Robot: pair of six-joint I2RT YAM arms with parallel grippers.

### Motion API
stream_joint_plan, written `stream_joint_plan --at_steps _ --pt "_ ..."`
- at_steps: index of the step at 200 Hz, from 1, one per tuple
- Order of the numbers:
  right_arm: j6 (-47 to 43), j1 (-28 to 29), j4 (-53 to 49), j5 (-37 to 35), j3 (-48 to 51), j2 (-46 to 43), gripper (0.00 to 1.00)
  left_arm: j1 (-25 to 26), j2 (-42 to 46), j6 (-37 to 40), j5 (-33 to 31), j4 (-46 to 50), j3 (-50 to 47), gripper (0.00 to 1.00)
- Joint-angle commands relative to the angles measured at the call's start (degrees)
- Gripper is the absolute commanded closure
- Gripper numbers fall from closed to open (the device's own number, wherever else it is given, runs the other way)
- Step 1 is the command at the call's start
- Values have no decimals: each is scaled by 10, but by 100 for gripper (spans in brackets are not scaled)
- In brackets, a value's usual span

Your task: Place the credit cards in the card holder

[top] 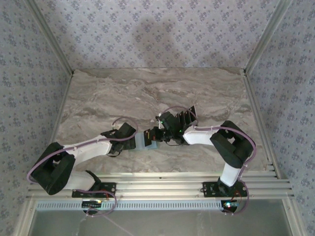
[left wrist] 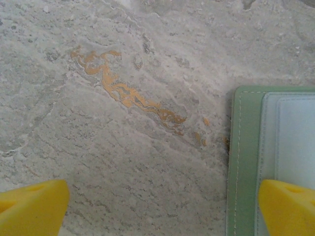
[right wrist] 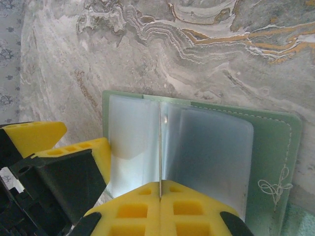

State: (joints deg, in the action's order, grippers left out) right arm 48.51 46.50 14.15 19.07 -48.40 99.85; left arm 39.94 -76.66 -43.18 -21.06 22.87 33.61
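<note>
We see the right pincer (right wrist: 160,194) clamped on an edge-on credit card (right wrist: 160,147) over the card holder (right wrist: 275,147), just 6 o'clock of the bench (top: 98,98) centre, the left pincer (left wrist: 161,209) apart at its 9 o'clock.

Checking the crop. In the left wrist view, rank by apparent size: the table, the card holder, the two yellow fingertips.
1. table
2. card holder, partly cut off
3. yellow fingertips: both look alike, so unranked; nearness to the camera enlarges them
</note>
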Motion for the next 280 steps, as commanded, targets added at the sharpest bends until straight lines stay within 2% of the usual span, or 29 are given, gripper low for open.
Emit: stream_joint_plan --at_steps 1,94,174,223,280 --pt "13 -3 39 16 8 -2 100 -4 -2 -11 -13 30 -3 2" --pt "21 -4 55 24 8 22 100 1 63 6 -4 28 15 0" --pt "26 -5 57 24 12 27 100 40 20 7 22 -34 8 0" --pt "25 -11 53 25 20 11 100 41 1 -37 -10 16 0 3" --pt "22 -15 56 31 19 6 100 41 10 -46 -16 14 -8 5"
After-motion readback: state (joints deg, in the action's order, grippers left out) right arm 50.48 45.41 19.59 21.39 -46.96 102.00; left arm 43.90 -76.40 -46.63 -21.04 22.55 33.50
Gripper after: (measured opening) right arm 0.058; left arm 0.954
